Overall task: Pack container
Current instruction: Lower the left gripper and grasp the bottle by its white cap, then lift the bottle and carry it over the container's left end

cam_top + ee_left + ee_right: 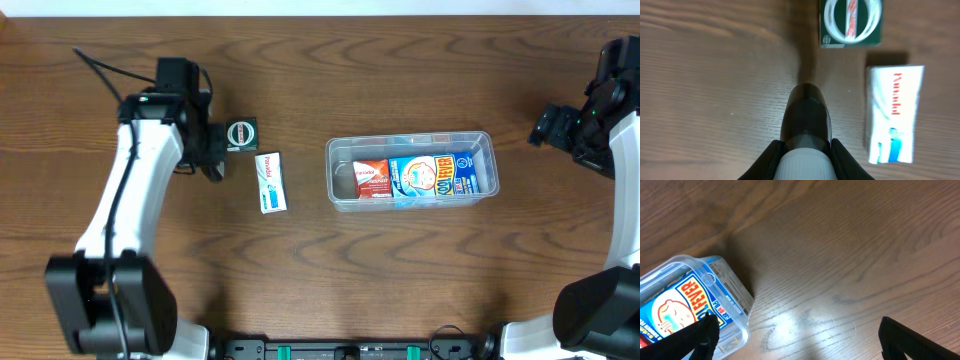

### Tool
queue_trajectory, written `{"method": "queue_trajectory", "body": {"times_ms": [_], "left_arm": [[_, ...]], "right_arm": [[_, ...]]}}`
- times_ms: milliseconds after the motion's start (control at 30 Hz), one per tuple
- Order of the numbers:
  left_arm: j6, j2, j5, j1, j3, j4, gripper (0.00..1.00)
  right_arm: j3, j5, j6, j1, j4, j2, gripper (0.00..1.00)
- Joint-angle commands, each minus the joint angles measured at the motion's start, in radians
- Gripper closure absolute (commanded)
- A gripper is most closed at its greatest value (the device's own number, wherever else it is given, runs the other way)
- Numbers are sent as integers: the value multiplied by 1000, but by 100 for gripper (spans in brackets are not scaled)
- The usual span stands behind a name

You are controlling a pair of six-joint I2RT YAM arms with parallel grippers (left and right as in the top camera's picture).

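Note:
The clear plastic container (pixel 341 172) sits right of the table's centre and holds a red box (pixel 371 178) and blue boxes (pixel 440 176). Its corner also shows in the right wrist view (pixel 732 292). My left gripper (pixel 805 152) is shut on a dark bottle (pixel 806 112) with a white ribbed cap, held high over the wood at the left (pixel 207 150). A green box with a white ring (pixel 241 133) and a white and blue box (pixel 270 182) lie just right of it. My right gripper (pixel 800 335) is open and empty, to the right of the container (pixel 550 125).
The table is dark brown wood (pixel 400 280). The green box (pixel 850 22) and the white box (pixel 892 112) lie close beside the held bottle. The left arm's white link (pixel 125 210) stretches over the left side.

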Motion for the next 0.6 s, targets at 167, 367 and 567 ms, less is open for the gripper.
{"method": "queue_trajectory", "body": {"times_ms": [167,367,567], "left_arm": [[-126,-109,-11,-136,169,-90,73],[-249,-108,-12,-295,248,-100,73],[-339,-106,-12,-418,257,-89,73]], "right_arm": [[0,3,-13,-8,0,-2,1],[0,3,-13,-8,0,-2,1],[0,3,-13,-8,0,-2,1]]}}
